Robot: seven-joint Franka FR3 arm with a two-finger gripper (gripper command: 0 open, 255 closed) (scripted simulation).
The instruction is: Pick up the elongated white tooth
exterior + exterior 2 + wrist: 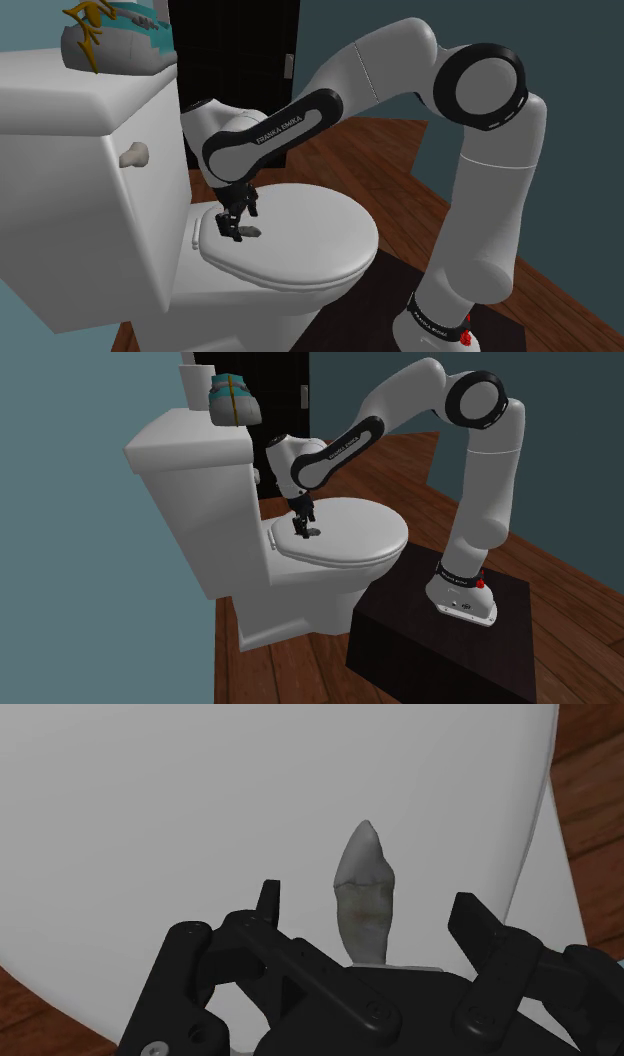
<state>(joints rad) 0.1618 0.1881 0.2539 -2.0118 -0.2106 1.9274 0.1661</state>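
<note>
**Fingers (268, 904) spread on either side of tooth (365, 869) on toilet lid (310, 245)**

Black and closest to the lens, the 2 fingers of the gripper (367, 899) stand well apart, with nothing clasped. The tooth lies between them and touches neither. It is a long, pale grey-white piece with a pointed tip aimed away from the hand and a darker, stained patch around its middle.

It rests flat on the white lid. In the shoulder view it sits toward the tank (70, 110) end of the lid, just beside the lowered fingertips. The lid is down, so the bowl's inside is hidden.

On the tank's flat top sits a grey and teal bundle (115, 40) with a yellow branching piece lying across it; whether it is a container cannot be told. In the second exterior view, 1 white cylinder (197, 382) stands beside it. A pale flush lever (133, 154) projects from the tank's front.

Above the lid, the white arm (480, 170) arches over from its dark box stand (440, 652), which sits on a reddish wooden floor (290, 672) just beside the toilet. The wrist points steeply down at the lid.
</note>
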